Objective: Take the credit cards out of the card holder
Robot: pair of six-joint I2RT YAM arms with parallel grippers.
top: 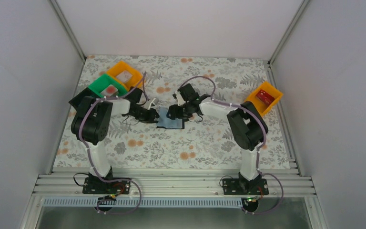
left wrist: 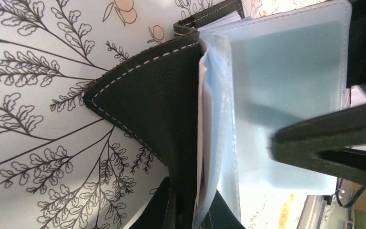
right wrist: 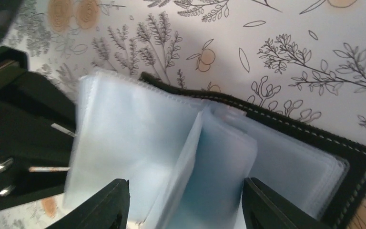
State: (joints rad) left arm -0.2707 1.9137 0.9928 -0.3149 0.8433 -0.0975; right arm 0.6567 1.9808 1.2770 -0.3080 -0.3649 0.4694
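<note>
Card holder [top: 170,120] lies open on the desk [top: 205,148], directly between my two sets of jaws.

Left jaws: clenched on the holder's side nearest them. The black stitched cover [left wrist: 143,109] and the roots of the clear sleeves [left wrist: 286,71] run down into the grip.

Right jaws: released, standing astride the fanned sleeves. My right fingers [right wrist: 107,207] sit on either side of the loose leaves and are not pinching them.

One leaf [right wrist: 219,181] between the right jaws shows a deeper teal tint. It may be one of the credit cards inside; I cannot tell.

Well off to the outer side of the right jaws, an orange bin [top: 274,102] holds a flat red piece [top: 265,97], too small to identify.

Handling, as I judge it:
- Sleeves look thin, floppy and slick. They would buckle or slide if pinched alone.
- A card should be stiff, light and smooth, and sit snug in its pocket.
- The holder itself looks light and would likely drag along unless the left jaws pin it.
- Best hold is the card's bare edge at the pocket mouth, pinched flat across both faces and drawn straight out along the sleeve.
- Risk: catching the sleeve film together with the card.
</note>
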